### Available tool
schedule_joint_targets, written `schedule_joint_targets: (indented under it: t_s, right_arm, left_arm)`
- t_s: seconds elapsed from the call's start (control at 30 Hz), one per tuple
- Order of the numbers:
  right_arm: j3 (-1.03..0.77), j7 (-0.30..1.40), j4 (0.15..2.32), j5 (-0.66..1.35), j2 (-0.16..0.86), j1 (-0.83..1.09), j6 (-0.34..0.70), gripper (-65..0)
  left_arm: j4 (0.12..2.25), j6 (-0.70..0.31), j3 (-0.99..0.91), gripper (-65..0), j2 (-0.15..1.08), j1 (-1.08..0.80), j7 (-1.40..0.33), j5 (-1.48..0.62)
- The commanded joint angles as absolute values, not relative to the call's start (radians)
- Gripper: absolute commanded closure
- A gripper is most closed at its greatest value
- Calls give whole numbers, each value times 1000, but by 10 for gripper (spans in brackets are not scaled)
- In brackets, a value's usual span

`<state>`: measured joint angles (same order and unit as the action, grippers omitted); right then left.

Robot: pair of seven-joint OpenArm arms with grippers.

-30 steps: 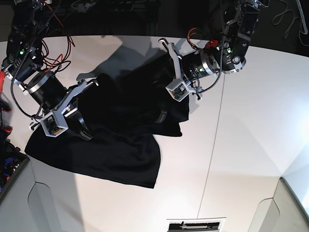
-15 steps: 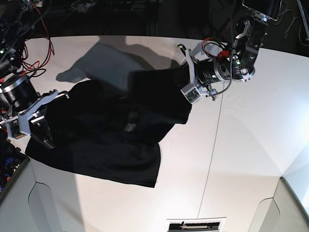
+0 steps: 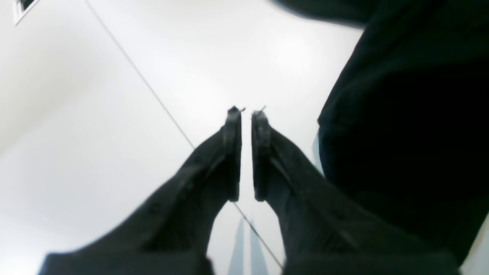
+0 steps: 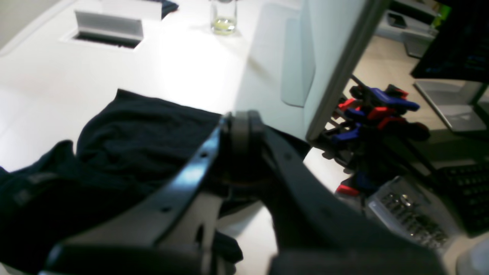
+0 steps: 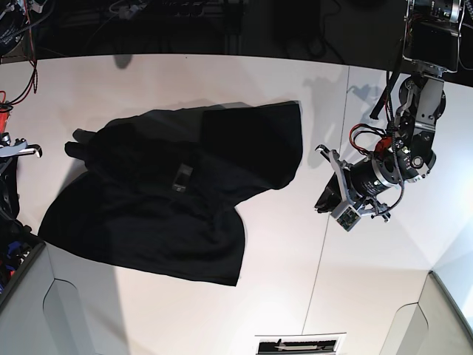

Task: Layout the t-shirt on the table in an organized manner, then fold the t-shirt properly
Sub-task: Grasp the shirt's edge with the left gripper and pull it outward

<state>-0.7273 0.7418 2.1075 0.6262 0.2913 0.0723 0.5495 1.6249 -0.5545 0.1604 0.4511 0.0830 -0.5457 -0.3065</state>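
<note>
T-shirt (image 5: 162, 200): soft, limp, light; rumpled on worktop (image 5: 384, 281), partly doubled over. Grip hem corners or shoulders. Left claw (image 3: 246, 152): nearly together, empty, beside cloth. Right claw (image 4: 240, 130): shut, empty, raised clear of t-shirt.

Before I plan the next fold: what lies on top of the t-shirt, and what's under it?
Nothing rests on the t-shirt; a small label shows on its top layer. It lies rumpled on the table. Anything beneath the cloth is hidden.

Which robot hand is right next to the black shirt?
Neither; the right gripper, shut, hangs high, clear of the t-shirt. The left gripper hangs apart over bare table.
</note>
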Motion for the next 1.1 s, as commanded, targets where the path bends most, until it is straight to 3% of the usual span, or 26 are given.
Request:
schedule_joint_targets:
  t_s: [0.0, 0.2, 0.4, 0.5, 0.6, 0.73, 0.8, 0.93, 1.07]
  right_arm:
    - [-730, 721, 2103, 658, 305, 64, 546, 0]
    - [-667, 730, 1926, 714, 304, 61, 551, 0]
    - [-522, 713, 1726, 740, 305, 59, 570, 0]
    - [-490, 696, 1696, 741, 304, 59, 574, 0]
    - [-493, 683, 1703, 741, 305, 58, 574, -1]
    - [-496, 656, 1708, 738, 305, 58, 574, -313]
    - [-496, 654, 1711, 710, 306, 53, 577, -396]
    - [-496, 667, 1727, 665, 333, 42, 578, -405]
    - [-496, 787, 1806, 728, 399, 42, 581, -405]
  left_arm:
    - [1641, -549, 155, -52, 463, 96, -527, -327]
    - [1641, -559, 155, -52, 463, 60, -527, -392]
    - [1641, -671, 155, -52, 463, 28, -527, -438]
    - [1641, -698, 155, -80, 463, 18, -528, -483]
    - [1641, -698, 155, -147, 463, 4, -529, -483]
    - [1641, -698, 155, -217, 464, -19, -574, -484]
    - [1641, -698, 155, -240, 464, -26, -589, -498]
    - [1647, -698, 155, -243, 466, -31, -614, -568]
    - [1649, -698, 154, -243, 466, -53, -629, -576]
